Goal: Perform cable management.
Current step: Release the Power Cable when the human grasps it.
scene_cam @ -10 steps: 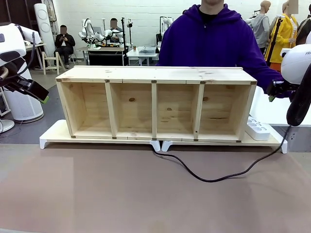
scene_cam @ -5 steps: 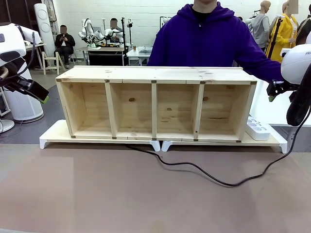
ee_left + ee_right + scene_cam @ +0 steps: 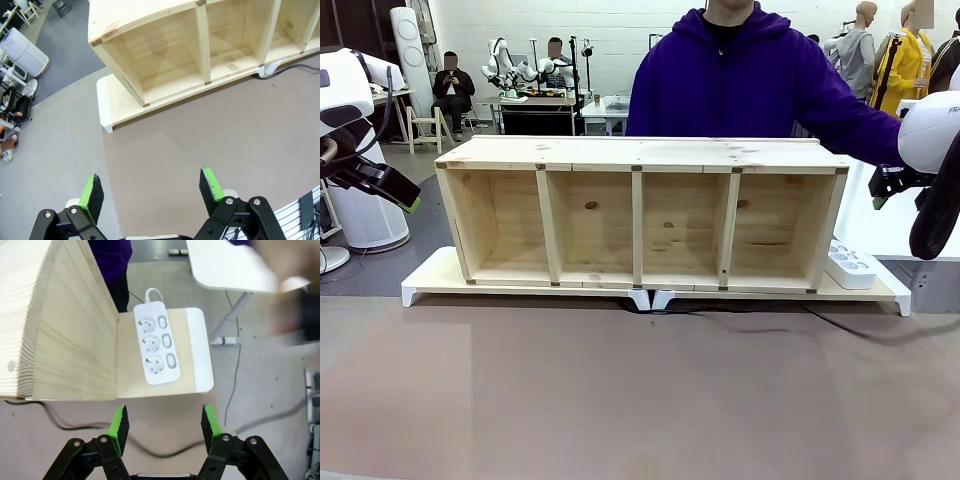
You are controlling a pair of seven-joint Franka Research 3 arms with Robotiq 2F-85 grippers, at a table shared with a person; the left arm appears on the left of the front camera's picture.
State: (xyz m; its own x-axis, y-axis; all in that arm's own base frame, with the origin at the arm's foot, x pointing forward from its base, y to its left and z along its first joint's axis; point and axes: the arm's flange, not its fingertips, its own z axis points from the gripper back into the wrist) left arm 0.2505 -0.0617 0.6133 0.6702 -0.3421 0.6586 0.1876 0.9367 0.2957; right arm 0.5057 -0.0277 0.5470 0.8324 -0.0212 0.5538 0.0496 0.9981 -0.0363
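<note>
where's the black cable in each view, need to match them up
Front view: the cable lies on the table along the white riser's front edge, running right.
Left wrist view: a short stretch at the top right, by a riser foot.
Right wrist view: it curves over the table just above the fingers.
Shared landmark: the wooden shelf.

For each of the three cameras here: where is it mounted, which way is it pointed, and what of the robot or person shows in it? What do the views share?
Front view: fixed on the robot's side, facing across the table at the wooden shelf and the person; the left gripper shows at picture left.
Left wrist view: on the left arm, looking down past its open green-padded fingers at the shelf's end and the brown tabletop.
Right wrist view: on the right arm, looking down between the open right gripper fingers at the power strip and the cable.
All share the shelf.
</note>
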